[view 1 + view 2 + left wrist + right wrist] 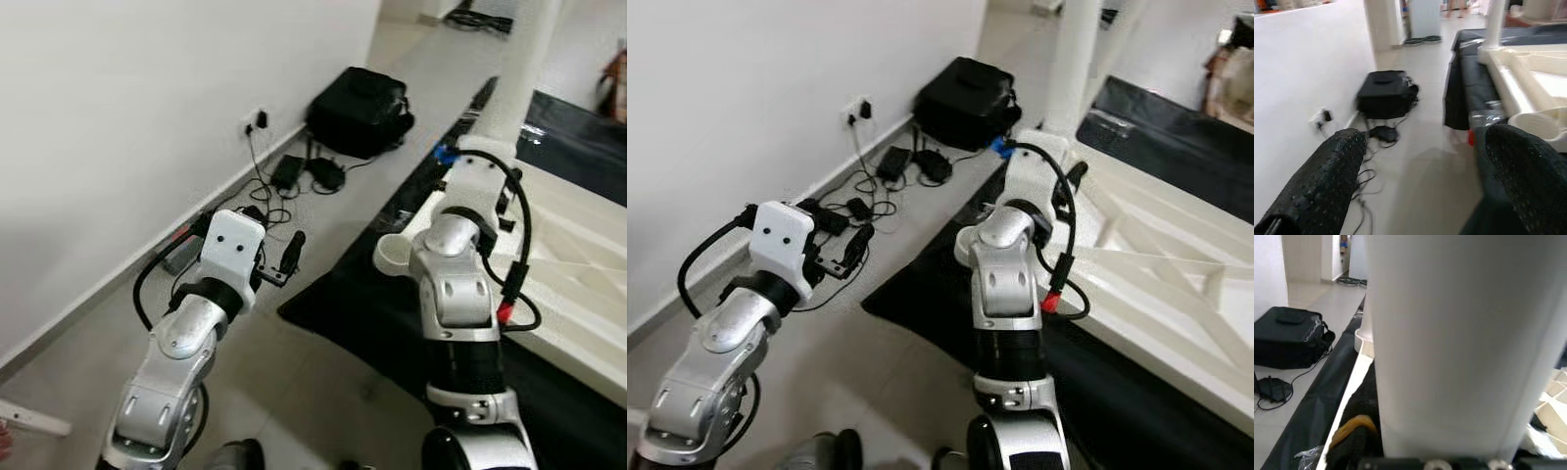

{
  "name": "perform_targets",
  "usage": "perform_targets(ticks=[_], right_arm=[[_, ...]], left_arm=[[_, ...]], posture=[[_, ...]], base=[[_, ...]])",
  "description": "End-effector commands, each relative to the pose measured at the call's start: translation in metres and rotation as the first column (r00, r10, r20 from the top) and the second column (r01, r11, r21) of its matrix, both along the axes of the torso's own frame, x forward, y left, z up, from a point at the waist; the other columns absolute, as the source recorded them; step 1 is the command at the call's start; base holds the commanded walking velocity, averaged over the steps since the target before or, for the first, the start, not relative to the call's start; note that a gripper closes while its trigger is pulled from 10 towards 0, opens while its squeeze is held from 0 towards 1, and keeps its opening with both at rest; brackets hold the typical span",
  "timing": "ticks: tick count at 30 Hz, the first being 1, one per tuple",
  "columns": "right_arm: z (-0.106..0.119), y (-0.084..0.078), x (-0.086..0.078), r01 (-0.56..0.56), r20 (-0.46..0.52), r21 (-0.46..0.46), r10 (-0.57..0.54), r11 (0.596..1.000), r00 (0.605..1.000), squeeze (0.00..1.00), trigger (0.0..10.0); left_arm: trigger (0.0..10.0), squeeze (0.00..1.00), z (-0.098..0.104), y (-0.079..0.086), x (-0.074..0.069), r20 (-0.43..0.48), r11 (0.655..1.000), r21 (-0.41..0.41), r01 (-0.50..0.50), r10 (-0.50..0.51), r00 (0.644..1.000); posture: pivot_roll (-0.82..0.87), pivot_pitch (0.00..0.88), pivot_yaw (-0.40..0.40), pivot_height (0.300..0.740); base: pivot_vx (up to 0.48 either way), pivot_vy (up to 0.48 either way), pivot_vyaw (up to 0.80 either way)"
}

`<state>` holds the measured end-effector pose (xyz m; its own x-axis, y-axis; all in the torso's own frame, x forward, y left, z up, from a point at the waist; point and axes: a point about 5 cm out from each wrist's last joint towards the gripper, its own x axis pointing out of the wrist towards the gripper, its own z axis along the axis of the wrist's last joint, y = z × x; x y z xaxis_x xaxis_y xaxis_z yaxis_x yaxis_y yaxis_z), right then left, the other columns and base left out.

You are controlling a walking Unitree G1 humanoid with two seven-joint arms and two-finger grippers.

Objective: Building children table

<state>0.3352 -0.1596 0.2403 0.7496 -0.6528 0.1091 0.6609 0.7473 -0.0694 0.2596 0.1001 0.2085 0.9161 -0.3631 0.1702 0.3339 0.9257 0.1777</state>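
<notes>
White plastic children's tabletop [1176, 264]: upside down on black sheet [921, 284], ribbed underside up for fitting legs. Tall white cylindrical table leg [1070, 59]: upright at tabletop's far corner, right gripper [480, 157] at a second, nearer leg; grasp cannot be told. Left gripper [1420, 181]: fingers spread, empty, over bare floor beside tabletop; roomy there.

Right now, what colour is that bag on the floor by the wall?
The bag is black, clearest in the left eye view.
</notes>
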Motion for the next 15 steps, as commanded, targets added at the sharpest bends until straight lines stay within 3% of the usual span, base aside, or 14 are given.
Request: perform_targets(ticks=[1,2,4,5,7,8,10,11,12,13,14,15], right_arm=[[-0.015,-0.013,-0.001,0.069,-0.055,0.068,-0.065,0.995,0.996,0.0,10.0],[-0.013,-0.015,-0.001,0.067,-0.023,0.119,-0.065,0.991,0.998,0.0,10.0],[-0.013,-0.015,-0.001,0.067,-0.023,0.119,-0.065,0.991,0.998,0.0,10.0],[-0.004,-0.015,0.002,-0.001,0.068,0.157,-0.01,0.988,0.998,0.0,10.0],[0.023,-0.013,0.007,-0.164,0.277,0.239,0.094,0.957,0.956,0.0,10.0],[0.051,-0.008,0.007,-0.312,0.417,0.193,0.21,0.93,0.884,0.0,10.0],[0.077,-0.002,0.004,-0.43,0.502,0.051,0.349,0.902,0.791,0.0,10.0],[0.077,-0.002,0.004,-0.43,0.502,0.051,0.349,0.902,0.791,0.0,10.0],[0.087,-0.002,0.0,-0.419,0.512,-0.037,0.377,0.907,0.772,0.0,10.0],[0.093,-0.01,-0.003,-0.339,0.504,-0.079,0.331,0.938,0.798,0.0,10.0],[0.093,-0.01,-0.003,-0.339,0.504,-0.079,0.331,0.938,0.798,0.0,10.0],[0.096,-0.018,-0.005,-0.25,0.483,-0.115,0.274,0.961,0.832,0.0,10.0]], left_arm=[[10.0,0.0,-0.002,0.0,0.0,-0.008,1.0,0.012,-0.004,0.004,1.0],[10.0,0.0,-0.001,0.0,0.0,-0.006,1.0,0.012,-0.004,0.004,1.0],[10.0,0.0,-0.001,0.0,0.0,-0.006,1.0,0.012,-0.004,0.004,1.0],[10.0,0.0,-0.001,-0.001,0.0,-0.005,1.0,0.011,-0.004,0.004,1.0],[10.0,0.0,-0.002,-0.002,0.0,-0.005,1.0,0.01,-0.003,0.003,1.0],[10.0,0.0,-0.002,-0.003,-0.001,-0.005,1.0,0.01,-0.003,0.003,1.0],[10.0,0.0,-0.002,-0.003,0.0,-0.005,1.0,0.009,-0.002,0.002,1.0],[10.0,0.0,-0.002,-0.003,0.0,-0.005,1.0,0.009,-0.002,0.002,1.0],[10.0,0.0,-0.002,-0.002,0.0,-0.004,1.0,0.008,-0.001,0.001,1.0],[10.0,0.0,-0.002,-0.002,0.0,-0.004,1.0,0.007,-0.002,0.002,1.0],[10.0,0.0,-0.002,-0.002,0.0,-0.004,1.0,0.007,-0.002,0.002,1.0],[10.0,0.0,-0.002,-0.002,0.001,-0.003,1.0,0.006,-0.002,0.002,1.0]], posture=[[0.13,0.185,-0.085,0.74],[0.13,0.185,-0.085,0.74],[0.13,0.185,-0.085,0.74],[0.13,0.184,-0.085,0.74],[0.13,0.185,-0.084,0.74],[0.13,0.182,-0.083,0.74],[0.13,0.181,-0.081,0.74],[0.13,0.181,-0.081,0.74],[0.13,0.181,-0.081,0.74],[0.12,0.179,-0.082,0.74],[0.12,0.179,-0.082,0.74],[0.12,0.179,-0.082,0.74]], base=[[0.0,0.0,0.0],[0.0,0.0,0.0],[0.0,0.0,0.0],[0.0,0.0,0.0],[0.0,0.0,0.0],[0.0,0.0,0.0],[0.0,0.0,0.0],[0.0,0.0,0.0],[0.0,0.0,0.0],[0.0,0.0,0.0],[0.0,0.0,0.0],[0.0,0.0,0.0]])
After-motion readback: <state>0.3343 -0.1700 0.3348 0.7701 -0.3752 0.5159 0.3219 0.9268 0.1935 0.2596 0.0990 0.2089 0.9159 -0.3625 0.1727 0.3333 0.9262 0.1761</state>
